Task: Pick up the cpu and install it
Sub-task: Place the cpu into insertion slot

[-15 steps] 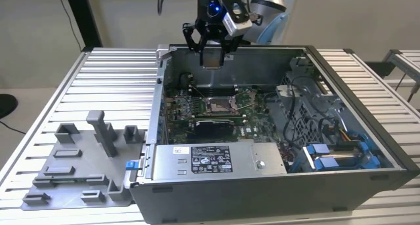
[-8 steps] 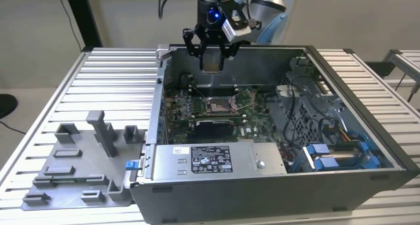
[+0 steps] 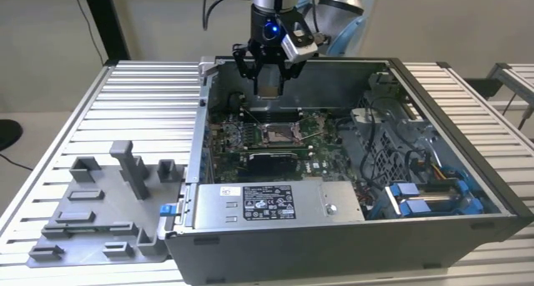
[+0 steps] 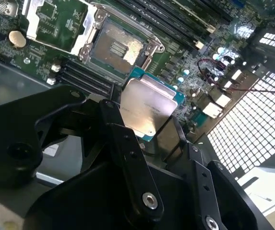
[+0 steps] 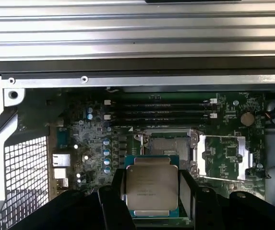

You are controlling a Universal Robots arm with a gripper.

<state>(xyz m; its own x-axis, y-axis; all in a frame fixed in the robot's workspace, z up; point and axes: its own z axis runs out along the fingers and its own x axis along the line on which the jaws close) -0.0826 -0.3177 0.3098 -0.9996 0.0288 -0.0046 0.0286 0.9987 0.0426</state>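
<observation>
The hand [image 3: 269, 81] is clenched on the cpu [image 5: 151, 188], pinching two opposite edges; the chip hangs in the air inside the computer case [image 3: 467, 173], over the motherboard [image 3: 232, 136] and clear of the open socket [image 5: 169, 143]; a tilted or off-centre descent would likely seat it crooked and bend the contacts; a weak pinch could drop it; count: one cpu, one socket, one case, one hand.
</observation>
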